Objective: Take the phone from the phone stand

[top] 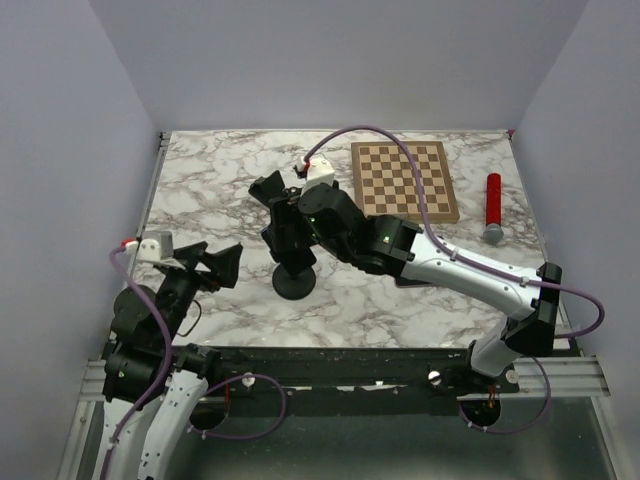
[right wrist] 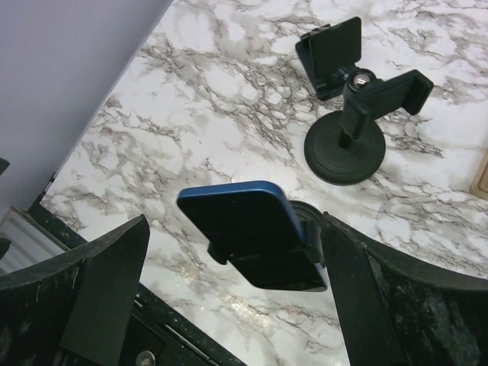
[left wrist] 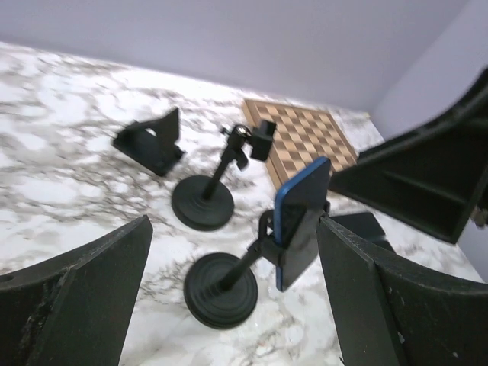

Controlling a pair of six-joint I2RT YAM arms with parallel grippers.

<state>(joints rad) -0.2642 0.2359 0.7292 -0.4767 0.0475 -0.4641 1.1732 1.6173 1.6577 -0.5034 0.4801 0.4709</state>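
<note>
A blue-edged phone [right wrist: 255, 229] with a dark face sits clamped in a black phone stand [left wrist: 221, 290] on a round base [top: 294, 283]. It also shows in the left wrist view [left wrist: 301, 213]. In the top view my right arm hides the phone. My right gripper [right wrist: 235, 255] is open and just short of the phone. Its right finger [right wrist: 381, 297] is right by the phone's edge and clamp, and its left finger [right wrist: 99, 290] is well apart. My left gripper [top: 222, 262] is open and empty, left of the stand and facing it.
A second, empty stand [right wrist: 347, 145] with a round base stands behind the first. A black wedge-shaped holder [right wrist: 332, 46] stands beyond it. A chessboard [top: 404, 180] lies at the back right, with a red cylinder with a grey tip [top: 493, 205] to its right.
</note>
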